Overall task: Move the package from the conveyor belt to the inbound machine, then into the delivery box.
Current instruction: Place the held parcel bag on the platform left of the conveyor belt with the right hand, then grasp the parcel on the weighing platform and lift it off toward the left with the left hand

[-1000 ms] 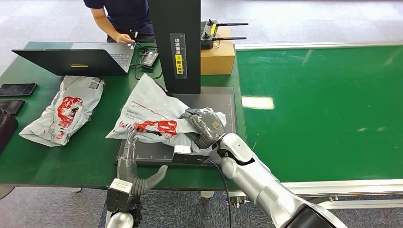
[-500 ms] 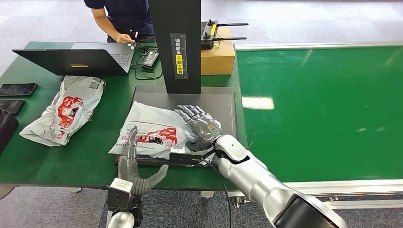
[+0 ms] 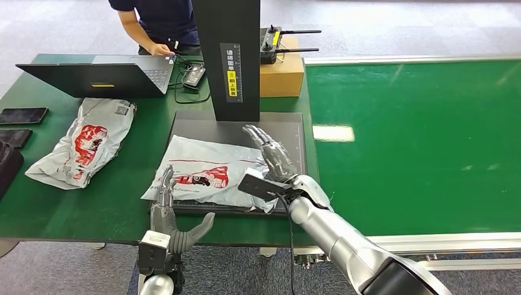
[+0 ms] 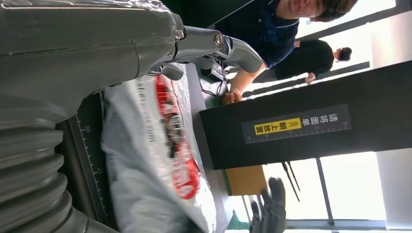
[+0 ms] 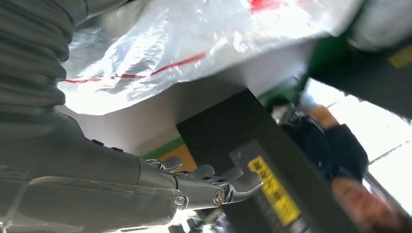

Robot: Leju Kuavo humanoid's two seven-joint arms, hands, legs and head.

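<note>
A white plastic package (image 3: 206,169) with red print lies flat on the dark scanning plate (image 3: 289,132) of the inbound machine, whose black column (image 3: 227,58) rises behind it. My right hand (image 3: 270,157) hovers above the package's right edge with its fingers spread and nothing in it. At the package's near left corner my left hand (image 3: 169,209) stands with fingers straight, touching or almost touching the bag. In the left wrist view the package (image 4: 155,160) lies just beyond my left hand (image 4: 145,53); in the right wrist view the package (image 5: 194,43) is beside my right hand (image 5: 145,189).
A second white and red bag (image 3: 83,147) lies on the green table at the left, near a laptop (image 3: 101,77) and phones (image 3: 21,115). A person (image 3: 156,24) sits behind the table. A cardboard box (image 3: 281,74) stands behind the column; the green conveyor belt (image 3: 418,141) stretches right.
My right hand has let go of the package and lifted off it, fingers opening and moving back right. The package has dropped flat onto the plate. The left hand has barely moved.
</note>
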